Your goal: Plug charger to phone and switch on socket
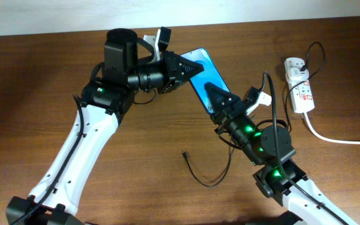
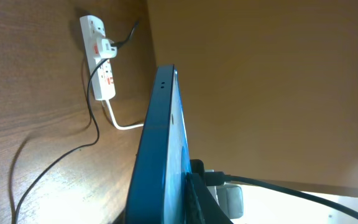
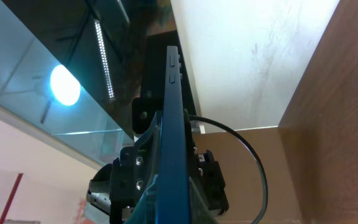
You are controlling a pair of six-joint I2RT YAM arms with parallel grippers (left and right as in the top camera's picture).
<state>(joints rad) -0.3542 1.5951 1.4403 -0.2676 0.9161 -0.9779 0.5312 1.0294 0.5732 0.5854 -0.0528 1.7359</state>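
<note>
Two robot arms meet above the middle of a brown wooden desk [image 1: 136, 150], holding the phone [image 1: 206, 74] between them, lifted off the surface. Its bright blue screen faces partly upward in the overhead view.

The left gripper [image 1: 189, 65] clasps the phone's upper-left end. In the left wrist view the phone [image 2: 157, 155] appears edge-on, running away from the camera, with a dark finger [image 2: 196, 193] pressed against its face.

The right gripper [image 1: 216, 97] clamps the lower-right end. In the right wrist view its fingers [image 3: 204, 177] sit on either side of the thin blue edge [image 3: 169, 124].

The charger [image 1: 208, 182] lies loose on the desk below the phone, well apart from it. Its connector tip [image 1: 185, 153] rests on bare wood and touches nothing. The thin black cable loops right towards the white socket [image 1: 300, 87] near the right edge, where its far end is plugged in. A thick white cord [image 1: 336, 139] leaves the socket and runs off to the right.
</note>
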